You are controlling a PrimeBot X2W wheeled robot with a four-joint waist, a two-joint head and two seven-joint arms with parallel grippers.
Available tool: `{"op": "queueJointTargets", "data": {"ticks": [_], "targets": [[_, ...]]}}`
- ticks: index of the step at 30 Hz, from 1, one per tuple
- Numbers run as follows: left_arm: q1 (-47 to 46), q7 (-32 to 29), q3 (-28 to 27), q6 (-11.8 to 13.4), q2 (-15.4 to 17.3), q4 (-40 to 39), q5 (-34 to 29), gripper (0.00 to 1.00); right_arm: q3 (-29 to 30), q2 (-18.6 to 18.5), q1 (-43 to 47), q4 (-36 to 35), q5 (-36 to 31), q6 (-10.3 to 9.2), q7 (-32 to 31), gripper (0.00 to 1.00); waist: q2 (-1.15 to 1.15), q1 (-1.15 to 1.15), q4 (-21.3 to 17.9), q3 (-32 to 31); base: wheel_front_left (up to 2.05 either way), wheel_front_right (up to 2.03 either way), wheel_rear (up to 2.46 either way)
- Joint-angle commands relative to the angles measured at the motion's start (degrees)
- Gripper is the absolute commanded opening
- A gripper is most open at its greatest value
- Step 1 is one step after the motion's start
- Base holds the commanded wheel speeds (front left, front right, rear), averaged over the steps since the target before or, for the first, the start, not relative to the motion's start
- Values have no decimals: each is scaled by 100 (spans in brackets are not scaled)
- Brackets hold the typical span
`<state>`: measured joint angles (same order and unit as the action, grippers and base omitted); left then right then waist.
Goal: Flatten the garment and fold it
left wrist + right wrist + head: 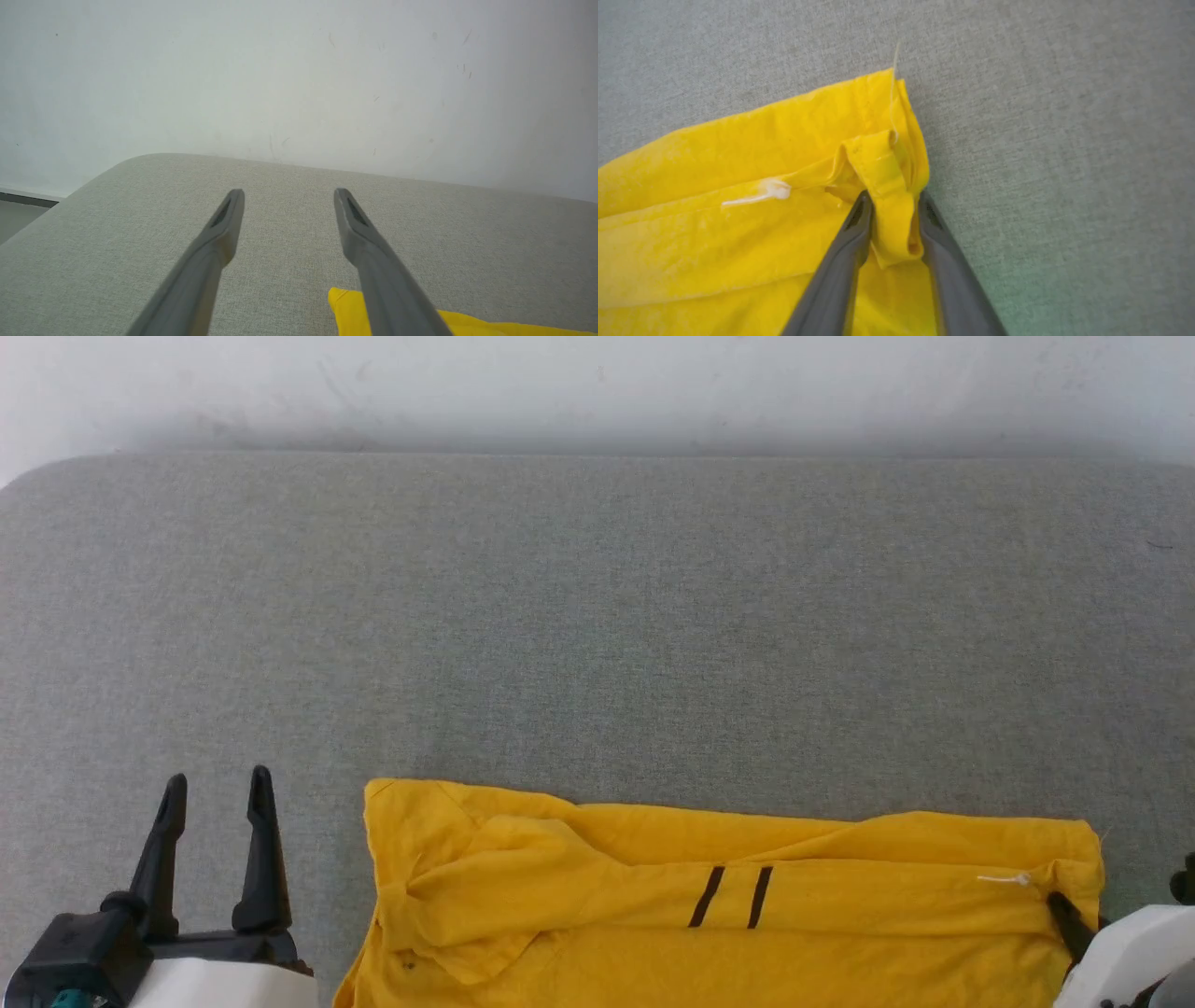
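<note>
The garment (728, 896) has a corner fold clamped in the right pincer (895, 195); left pincer (217, 777) gapes, well aside. Grasp step: next, pull outward, gently.

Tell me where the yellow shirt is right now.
In the head view the garment lies at the near edge of the grey surface, between the open left gripper and the right gripper, which pinches its right-hand corner.

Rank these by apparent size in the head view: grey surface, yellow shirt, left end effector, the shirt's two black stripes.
Largest to smallest:
grey surface
yellow shirt
left end effector
black stripes
No near ties.
</note>
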<state>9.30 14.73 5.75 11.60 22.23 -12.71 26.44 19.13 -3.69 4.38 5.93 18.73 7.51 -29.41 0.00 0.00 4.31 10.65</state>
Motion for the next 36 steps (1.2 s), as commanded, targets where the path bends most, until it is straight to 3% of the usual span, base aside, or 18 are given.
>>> {"op": "queueJointTargets", "data": {"ticks": [1, 12, 22, 28, 36], "targets": [[-28, 26, -46, -52, -47, 36, -82, 100, -33, 81, 23, 143, 8, -2, -138, 0, 0, 0, 5, -2, 0, 0, 0], [1, 27, -224, -291, -287, 238, -428, 100, 557, 81, -310, -312, -555, -2, -142, 0, 0, 0, -112, -137, 0, 0, 0], [134, 27, -209, -414, -403, 498, -571, 100, 1795, 81, -261, -601, -1541, -2, -201, 0, 0, 0, -80, -350, 0, 0, 0], [218, 27, -213, -441, -445, 543, -578, 100, 1285, 81, -42, -798, -1000, -2, -266, 0, 0, 0, -53, -464, 0, 0, 0], [235, 27, -181, -456, -502, 578, -561, 100, -542, 81, 362, -1451, 294, -2, -351, 0, 0, 0, 26, -600, 0, 0, 0]]}}
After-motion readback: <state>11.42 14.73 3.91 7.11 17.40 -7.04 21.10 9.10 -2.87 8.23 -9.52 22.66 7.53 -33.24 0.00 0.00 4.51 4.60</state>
